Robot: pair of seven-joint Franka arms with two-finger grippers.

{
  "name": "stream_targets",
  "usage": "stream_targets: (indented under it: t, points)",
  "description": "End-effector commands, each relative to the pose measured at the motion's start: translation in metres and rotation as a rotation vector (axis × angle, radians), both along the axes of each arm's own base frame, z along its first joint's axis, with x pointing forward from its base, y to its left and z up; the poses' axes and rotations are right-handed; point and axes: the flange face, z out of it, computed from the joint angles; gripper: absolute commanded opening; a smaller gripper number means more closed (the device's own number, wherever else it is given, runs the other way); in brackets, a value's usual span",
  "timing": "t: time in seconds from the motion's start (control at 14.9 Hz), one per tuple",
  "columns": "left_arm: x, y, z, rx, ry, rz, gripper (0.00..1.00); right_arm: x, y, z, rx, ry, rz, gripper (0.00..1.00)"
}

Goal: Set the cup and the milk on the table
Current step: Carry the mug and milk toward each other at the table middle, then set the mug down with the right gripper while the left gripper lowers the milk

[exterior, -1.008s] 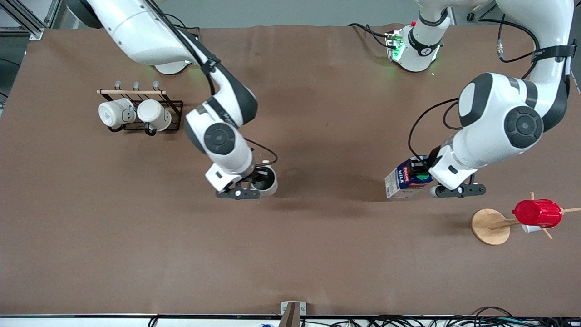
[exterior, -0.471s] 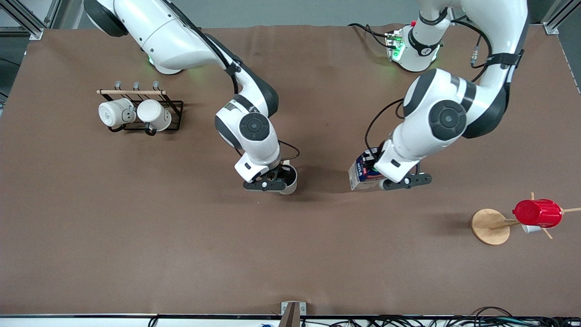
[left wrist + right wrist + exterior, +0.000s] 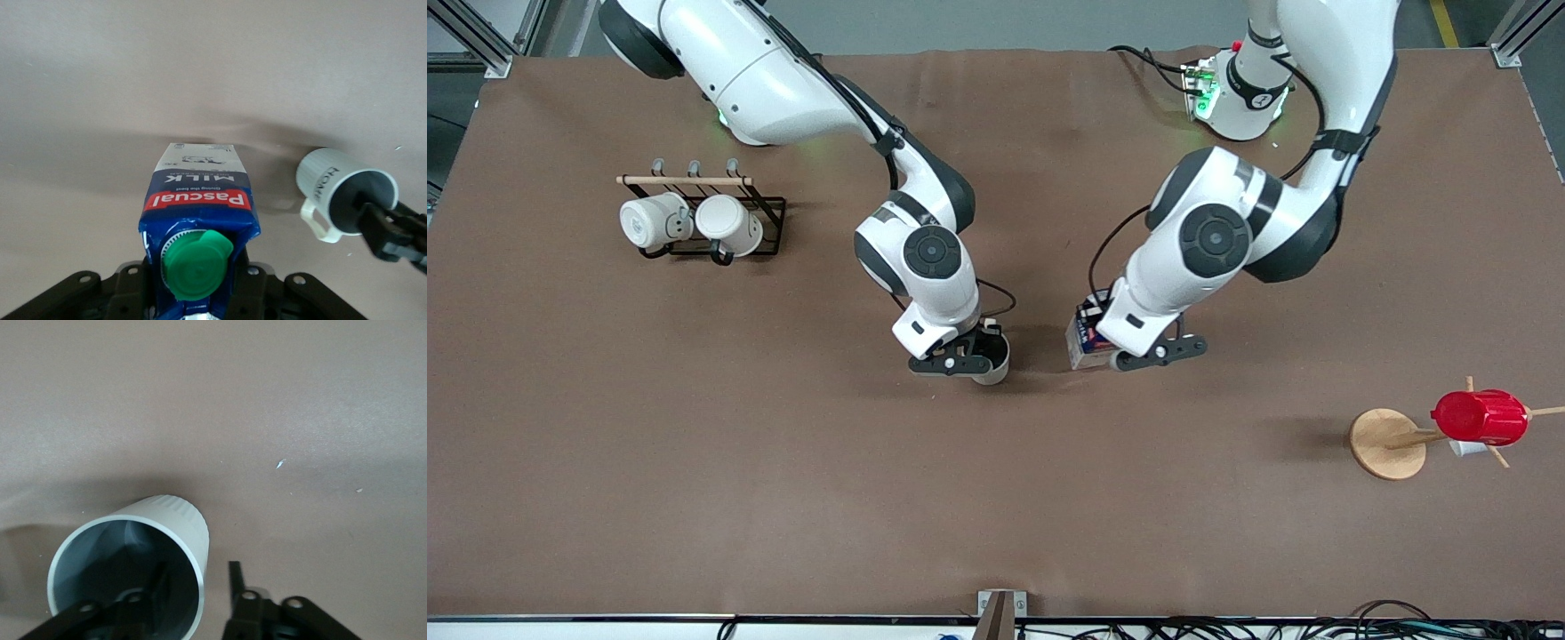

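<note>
Cup (image 3: pixel 991 359) on table, milk (image 3: pixel 1082 342) in left hand (image 3: pixel 1129 354).

One cup (image 3: pixel 992 360), one milk (image 3: pixel 1083 336), two white mugs (image 3: pixel 692 222), one red cup (image 3: pixel 1480 417).

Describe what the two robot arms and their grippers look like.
Both arms are glossy white with rounded links, dark grey joint bands and round dark joint caps. Thin black cables loop along each. The left gripper and right gripper are black. Green lights glow at both bases.

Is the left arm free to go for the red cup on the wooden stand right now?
Probably not yet: the left gripper is shut on the milk. The red cup itself looks unobstructed.
</note>
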Motion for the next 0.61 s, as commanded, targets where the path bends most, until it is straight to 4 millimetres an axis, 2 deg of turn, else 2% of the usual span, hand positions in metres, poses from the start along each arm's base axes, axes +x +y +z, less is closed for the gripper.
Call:
stream_targets:
  t: [0.0,0.07,0.2,0.4,0.47,0.54]
  points:
    - [0.011,-0.019,-0.002,-0.015,-0.002,0.031,0.43,0.003,0.002,0.018,0.002,-0.023,-0.016,1.00]
    - [0.011,-0.026,-0.004,-0.017,0.000,0.040,0.43,0.004,-0.002,0.029,-0.005,-0.017,-0.030,1.00]
    - [0.009,-0.034,-0.009,-0.016,0.004,0.044,0.42,0.010,-0.027,0.079,-0.056,-0.005,-0.080,1.00]
    - [0.008,-0.052,-0.013,-0.027,-0.006,0.074,0.41,0.032,-0.098,0.166,-0.101,-0.031,-0.188,1.00]
    - [0.006,-0.059,-0.014,-0.028,-0.005,0.082,0.41,0.038,-0.128,0.193,-0.114,-0.041,-0.224,1.00]
    - [0.006,-0.065,-0.017,-0.029,-0.004,0.079,0.41,0.047,-0.166,0.217,-0.114,-0.065,-0.279,1.00]
